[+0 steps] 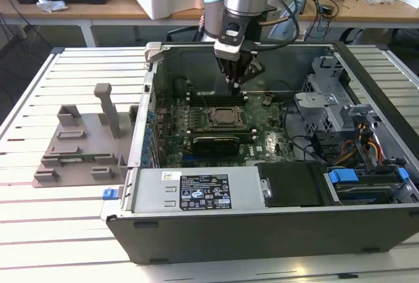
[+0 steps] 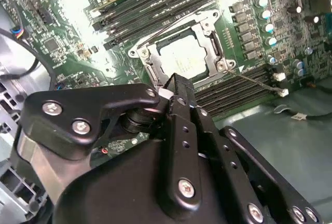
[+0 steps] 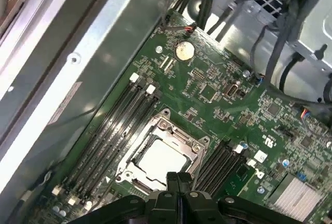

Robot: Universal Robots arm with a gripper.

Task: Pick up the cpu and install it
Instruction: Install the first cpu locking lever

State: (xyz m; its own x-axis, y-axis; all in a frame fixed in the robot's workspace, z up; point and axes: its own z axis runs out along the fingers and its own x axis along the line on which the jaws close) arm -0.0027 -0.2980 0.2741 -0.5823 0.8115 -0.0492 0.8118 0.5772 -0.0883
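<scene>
— What is sitting at the exterior view's left?

— A grey holder block (image 1: 78, 145) with upright posts is resting on the slatted surface (image 1: 65, 230), just beside the open computer case (image 1: 262, 230).

— And moving into the case?

— A silver box with a label (image 1: 196, 191) is lying along the near wall. Behind it a long black card (image 1: 216, 144) is sitting on the green board, and behind that the cpu (image 1: 226, 116) is lying flat in its socket near the board's middle.

— How is the cpu looking up close?

— In both wrist views its silver top (image 2: 184, 58) (image 3: 158, 159) is shining inside a metal frame (image 2: 142, 55) that is ringing it, with rows of dark memory slots (image 3: 111, 130) running beside the socket.

— Where is the gripper hanging?

— The gripper (image 1: 237, 81) is pointing straight down inside the case, over the socket's far edge. In both wrist views its tips (image 2: 176, 86) (image 3: 179, 178) are sitting right at the rim of the frame; I cannot tell whether they are touching it.

— Is it grasping anything?

— No, the fingers are pressing together, clenched on nothing that shows.

— And further right?

— A grey metal drive cage (image 1: 327, 99) is standing by the far wall, and coloured wires (image 1: 370, 149) are trailing down toward blue tabs (image 1: 342, 177) in the near corner.
</scene>
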